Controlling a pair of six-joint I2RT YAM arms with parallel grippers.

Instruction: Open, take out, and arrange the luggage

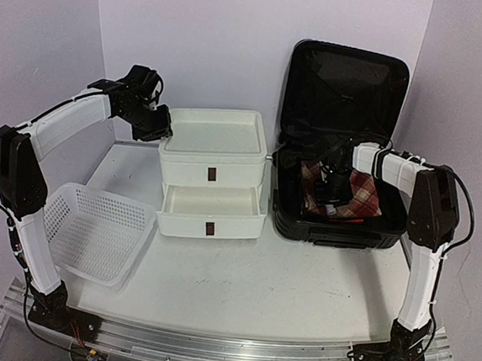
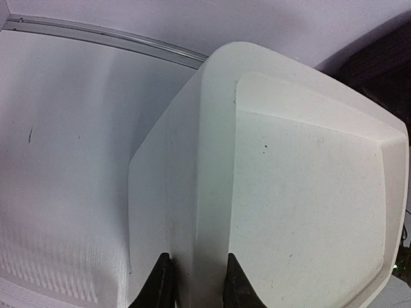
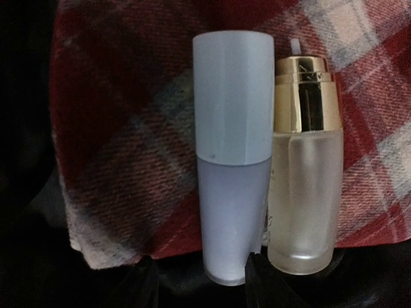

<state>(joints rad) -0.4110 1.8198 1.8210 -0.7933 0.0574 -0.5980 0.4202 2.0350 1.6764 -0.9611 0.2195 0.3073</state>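
The black luggage (image 1: pixel 347 84) stands open at the right, its lid upright against the back wall. Inside lies a red plaid cloth (image 1: pixel 367 191). My right gripper (image 1: pixel 334 193) reaches down into the case. In the right wrist view it (image 3: pixel 202 285) is open, its fingertips either side of the base of a pale blue bottle (image 3: pixel 232 160) lying on the plaid cloth (image 3: pixel 122 128). A frosted glass bottle with a gold collar (image 3: pixel 305 179) lies against it. My left gripper (image 1: pixel 157 131) sits at the back left corner of the white drawer box (image 1: pixel 215 140), shut (image 2: pixel 199 289) on its rim (image 2: pixel 212 160).
The drawer box's lower drawer (image 1: pixel 213 205) is pulled out towards the front and looks empty. A white perforated basket (image 1: pixel 93 231) lies tilted at the front left. The suitcase's front wall (image 1: pixel 338 233) stands right of the box.
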